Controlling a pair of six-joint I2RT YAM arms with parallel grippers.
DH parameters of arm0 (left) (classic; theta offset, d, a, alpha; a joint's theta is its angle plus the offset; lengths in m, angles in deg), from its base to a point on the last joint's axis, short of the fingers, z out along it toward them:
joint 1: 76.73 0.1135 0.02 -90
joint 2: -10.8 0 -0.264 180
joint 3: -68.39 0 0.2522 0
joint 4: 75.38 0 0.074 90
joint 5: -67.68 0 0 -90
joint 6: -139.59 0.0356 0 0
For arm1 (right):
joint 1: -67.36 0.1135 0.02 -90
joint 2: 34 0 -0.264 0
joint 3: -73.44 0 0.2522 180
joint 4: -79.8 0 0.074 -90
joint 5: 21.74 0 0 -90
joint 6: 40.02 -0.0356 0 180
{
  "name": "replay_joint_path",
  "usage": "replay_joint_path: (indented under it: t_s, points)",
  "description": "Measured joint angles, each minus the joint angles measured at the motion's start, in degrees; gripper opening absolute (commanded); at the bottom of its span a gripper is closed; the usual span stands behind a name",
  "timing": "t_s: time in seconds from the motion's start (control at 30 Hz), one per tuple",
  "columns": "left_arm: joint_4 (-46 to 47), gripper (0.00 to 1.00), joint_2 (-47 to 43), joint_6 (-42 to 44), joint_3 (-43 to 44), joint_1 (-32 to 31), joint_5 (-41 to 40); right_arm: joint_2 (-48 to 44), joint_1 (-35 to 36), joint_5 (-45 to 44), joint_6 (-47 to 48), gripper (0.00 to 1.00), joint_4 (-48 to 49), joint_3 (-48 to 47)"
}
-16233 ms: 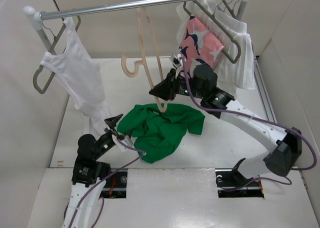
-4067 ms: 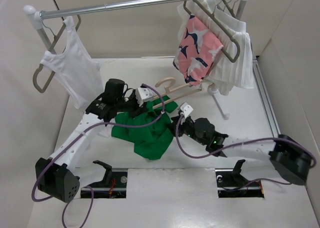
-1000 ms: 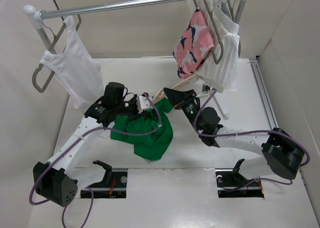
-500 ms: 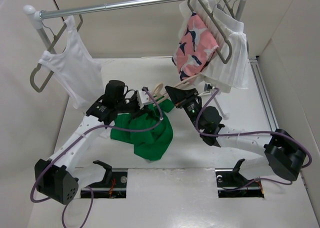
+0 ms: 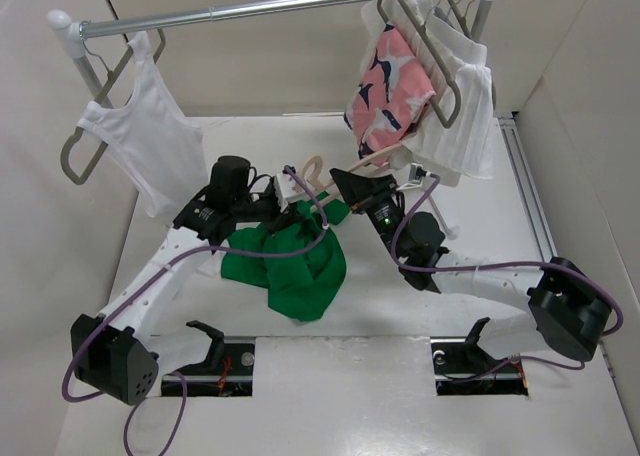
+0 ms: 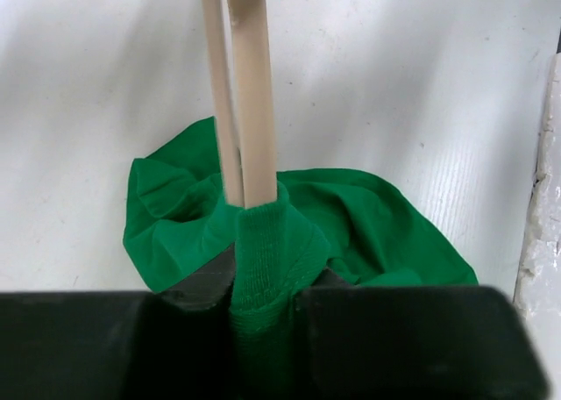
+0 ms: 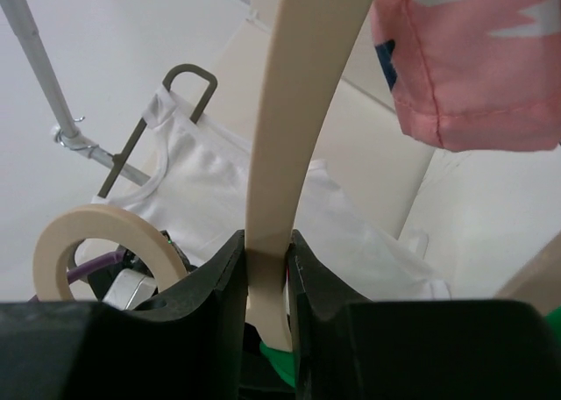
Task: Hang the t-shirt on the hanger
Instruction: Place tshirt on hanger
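1. Nearest the arm bases, the t-shirt (image 5: 290, 271) lay mostly heaped on the worktop (image 5: 500, 216). Its bulk had barely shifted over the last second, so the dressing was far from done.
2. Just behind, the left claw (image 6: 263, 282) was pinched tight on a ribbed green fold, likely the neckband. The hanger (image 6: 254, 93) rose straight up out of that fold, so the fabric was already threaded on.
3. Next along, the right claw (image 7: 267, 273) was closed hard on the hanger's wood. Four seconds back it sat low beside the shirt; it had come up to steady things.
4. The hook had swung closer to the left claw. I judged the hanger was being worked deeper into the neck.
5. Farthest off, the pink garment (image 5: 385, 86) on the rail (image 5: 250, 11) had settled after a swing.
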Motion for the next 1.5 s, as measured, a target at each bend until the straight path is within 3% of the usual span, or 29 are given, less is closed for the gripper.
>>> replay_joint_path:
  t_s: [0.07, 0.2, 0.3, 0.43, 0.6, 0.67, 0.83, 1.07, 1.17, 1.27, 1.4, 1.5]
  points:
    - [-0.04, 0.00, 0.13, -0.22, 0.13, 0.33, -0.20, 0.00, 0.02, 0.46, 0.15, 0.00, 0.00, 0.02]
    - [-2.01, 0.00, 0.31, 0.96, 0.92, 0.44, 0.07, 0.04, 0.00, 1.07, 1.38, 0.47, 0.04, 0.09]
    - [-3.69, 0.00, 0.17, 1.99, 1.60, 0.94, 1.20, -0.04, 0.76, 4.46, 5.40, 0.59, -1.75, 0.98]
    - [-5.49, 0.00, -0.24, 2.89, 1.38, 1.40, 2.32, -2.69, 0.17, 5.38, 14.71, 0.91, -3.78, 2.71]
    - [-6.16, 0.00, -2.25, 3.23, 0.39, 1.75, 2.82, -7.48, 0.96, 6.62, 37.90, 0.94, -17.77, -3.37]
    - [-6.03, 0.00, -2.80, 3.34, 0.39, 1.99, 3.04, -8.79, 1.38, 7.23, 45.86, 0.90, -22.82, -5.77]
    - [-4.46, 0.00, -3.52, 3.87, 0.31, 1.88, 3.67, -15.10, 3.63, 13.22, 59.34, 0.67, -30.56, -0.50]
    - [-3.06, 0.00, -5.57, 3.82, 0.31, 1.73, 3.17, -19.17, 7.61, 17.29, 67.91, 0.70, -46.62, 9.18]
    - [-3.19, 0.00, -5.57, 4.09, 0.31, 1.73, 3.39, -19.61, 7.61, 17.05, 67.95, 0.70, -44.96, 9.27]
    - [-3.45, 0.00, -5.57, 4.76, 0.31, 1.73, 4.33, -15.82, 7.58, 16.98, 65.40, 0.70, -37.29, 11.17]
    - [-4.96, 0.00, -5.90, 6.67, 0.33, 1.73, 6.56, -4.15, 5.60, 17.92, 58.82, 0.67, -24.98, 14.08]
    - [-6.43, 0.00, -6.93, 7.61, 0.33, 1.73, 8.52, 5.44, 0.96, 20.31, 52.06, 0.62, -10.43, 17.27]
